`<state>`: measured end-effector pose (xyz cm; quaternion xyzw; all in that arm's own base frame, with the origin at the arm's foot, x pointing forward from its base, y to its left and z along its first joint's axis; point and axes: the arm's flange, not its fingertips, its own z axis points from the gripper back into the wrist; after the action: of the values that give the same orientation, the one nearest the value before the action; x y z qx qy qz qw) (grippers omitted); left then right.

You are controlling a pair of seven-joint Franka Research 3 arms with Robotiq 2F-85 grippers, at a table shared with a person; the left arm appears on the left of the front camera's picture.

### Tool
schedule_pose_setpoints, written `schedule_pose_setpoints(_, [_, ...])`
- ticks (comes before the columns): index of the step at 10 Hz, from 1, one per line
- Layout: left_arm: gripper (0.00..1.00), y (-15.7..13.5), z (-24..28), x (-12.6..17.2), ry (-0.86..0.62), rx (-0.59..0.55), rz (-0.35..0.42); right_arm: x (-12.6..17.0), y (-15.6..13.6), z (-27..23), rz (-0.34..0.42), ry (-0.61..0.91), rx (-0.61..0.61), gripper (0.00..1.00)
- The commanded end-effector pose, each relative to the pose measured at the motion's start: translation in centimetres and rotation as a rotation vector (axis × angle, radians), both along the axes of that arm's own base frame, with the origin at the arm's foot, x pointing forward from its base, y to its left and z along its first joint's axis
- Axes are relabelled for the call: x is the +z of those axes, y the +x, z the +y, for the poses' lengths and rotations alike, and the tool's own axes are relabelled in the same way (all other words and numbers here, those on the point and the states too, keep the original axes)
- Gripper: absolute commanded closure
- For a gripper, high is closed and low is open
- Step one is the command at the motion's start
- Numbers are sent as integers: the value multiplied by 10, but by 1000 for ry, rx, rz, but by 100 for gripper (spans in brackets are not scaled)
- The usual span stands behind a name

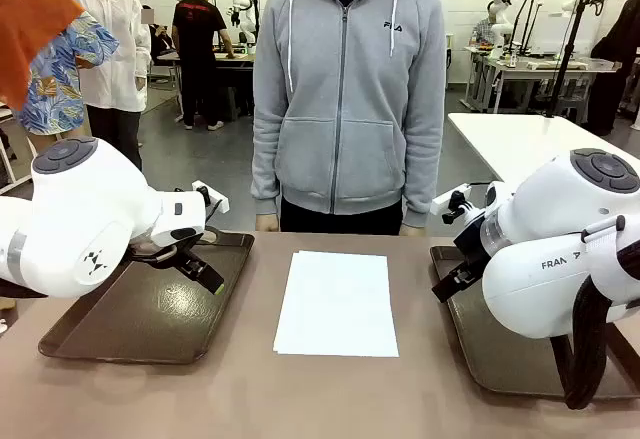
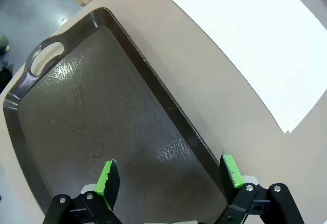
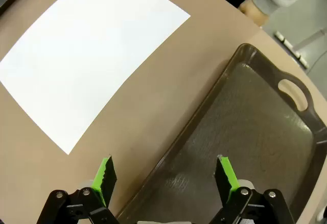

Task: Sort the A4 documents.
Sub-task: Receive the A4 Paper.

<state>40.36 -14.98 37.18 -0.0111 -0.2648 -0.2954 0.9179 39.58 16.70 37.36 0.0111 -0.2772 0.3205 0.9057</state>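
just brown table (image 1: 330, 399), busy lab

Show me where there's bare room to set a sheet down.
Both tray floors are bare: left tray near the left hand, right tray near the right hand. Bare table strips flank the A4 documents on each side. The middle is taken by that stack.

The A4 documents (image 1: 336, 302) lay at frame centre on the counter (image 1: 300, 399), between the left tray (image 1: 100, 334) and the right tray (image 1: 490, 354).
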Motion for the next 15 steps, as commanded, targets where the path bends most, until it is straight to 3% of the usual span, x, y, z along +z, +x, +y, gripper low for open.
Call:
schedule_pose_setpoints(1, [0, 0, 0, 0, 0, 0, 0, 0, 0, 0, 0, 0, 0, 0])
schedule_pose_setpoints(15, [0, 0, 0, 0, 0, 0, 0, 0, 0, 0, 0, 0, 0, 0])
